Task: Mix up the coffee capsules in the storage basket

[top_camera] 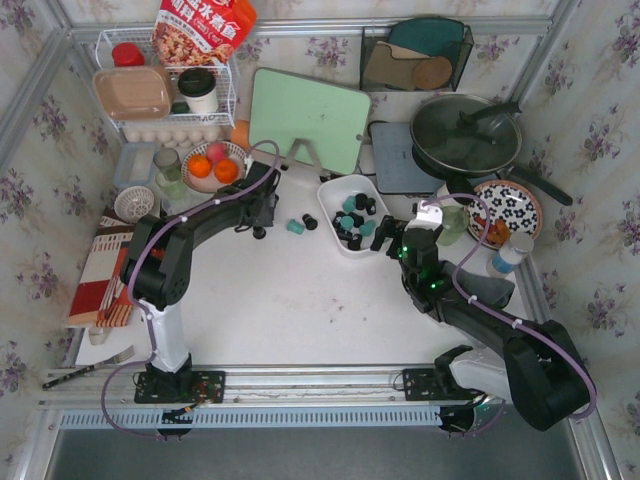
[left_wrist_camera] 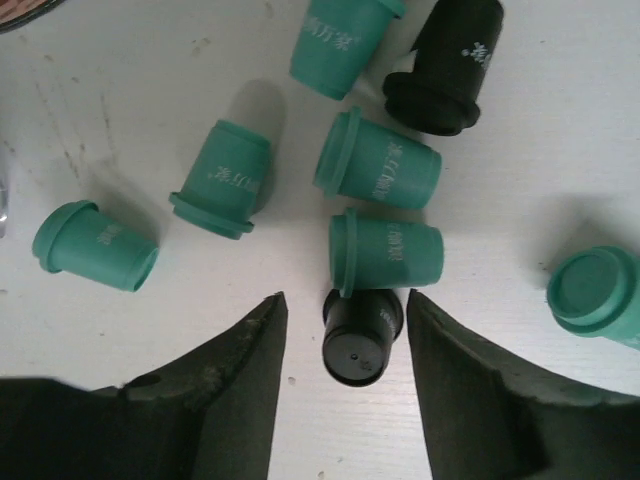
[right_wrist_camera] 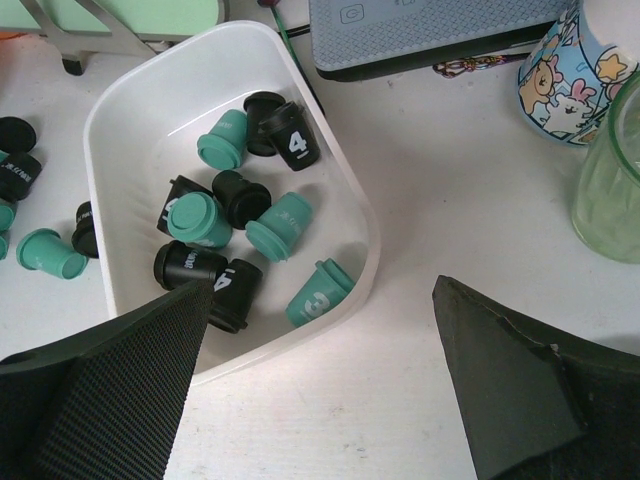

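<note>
While about a dozen coffee capsules (right_wrist_camera: 283, 226), teal and black, already lie mixed in the storage basket (right_wrist_camera: 110, 120) mid-table, several more lie loose on the table (left_wrist_camera: 150, 80) just left of it. Left gripper (left_wrist_camera: 345, 300) half-open, straddling a loose black capsule (left_wrist_camera: 358, 340), not clamped. Right gripper (right_wrist_camera: 322, 287) wide open, empty, beside basket.

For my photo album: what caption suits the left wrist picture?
The left gripper, open, brackets a black capsule lying among teal capsules on the white table.
</note>
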Action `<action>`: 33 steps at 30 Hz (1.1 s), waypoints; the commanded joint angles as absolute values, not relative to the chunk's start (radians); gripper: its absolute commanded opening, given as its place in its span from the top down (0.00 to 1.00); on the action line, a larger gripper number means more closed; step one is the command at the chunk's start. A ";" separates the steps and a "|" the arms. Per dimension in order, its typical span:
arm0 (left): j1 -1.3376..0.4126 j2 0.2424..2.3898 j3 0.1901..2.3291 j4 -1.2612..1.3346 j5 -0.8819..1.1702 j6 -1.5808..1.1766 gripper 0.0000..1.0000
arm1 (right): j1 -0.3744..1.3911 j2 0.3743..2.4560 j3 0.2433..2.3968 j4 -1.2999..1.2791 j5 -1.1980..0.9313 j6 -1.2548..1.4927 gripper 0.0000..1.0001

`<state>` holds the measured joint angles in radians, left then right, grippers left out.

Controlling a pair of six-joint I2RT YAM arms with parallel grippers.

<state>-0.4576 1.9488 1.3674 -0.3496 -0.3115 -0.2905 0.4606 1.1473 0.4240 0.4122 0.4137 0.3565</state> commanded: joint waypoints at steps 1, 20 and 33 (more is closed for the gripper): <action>-0.457 1.966 1.391 -0.342 -0.285 -0.278 0.52 | 0.462 1.155 0.437 0.411 0.417 0.356 0.00; -0.463 1.834 1.324 -0.374 -0.186 -0.351 0.89 | 0.461 1.159 0.442 0.405 0.408 0.363 0.00; -0.588 1.763 1.330 0.091 0.144 -0.262 0.84 | 0.461 1.156 0.443 0.401 0.407 0.373 0.00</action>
